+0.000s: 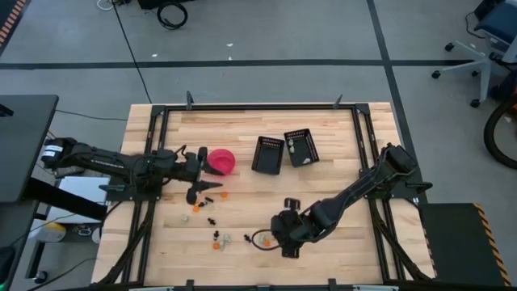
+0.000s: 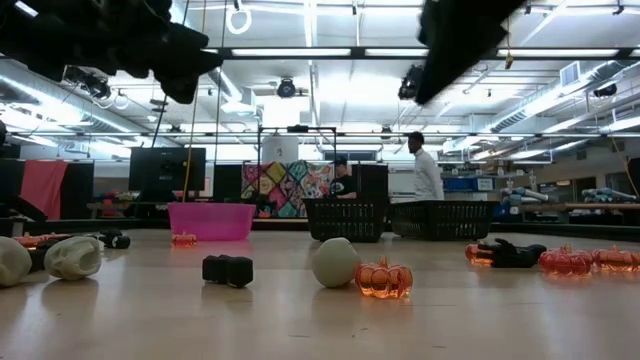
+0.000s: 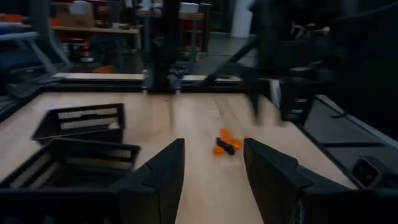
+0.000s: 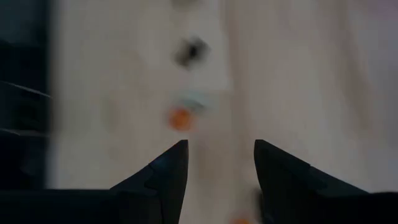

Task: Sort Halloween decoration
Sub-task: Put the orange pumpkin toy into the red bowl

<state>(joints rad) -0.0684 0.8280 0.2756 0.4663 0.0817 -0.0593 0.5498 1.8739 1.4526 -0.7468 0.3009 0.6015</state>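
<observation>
High view | right gripper [image 1: 284,242] released, low over table | trinkets [image 1: 220,240] at its 9 o'clock, near | left gripper [image 1: 197,164] released beside bowl [image 1: 221,161], farther off

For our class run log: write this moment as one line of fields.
task: sort Halloween trinkets | left gripper: open, near pink bowl | right gripper: open, above trinkets | baskets: upright

Two dark, jointed, black-fingered arms
</observation>
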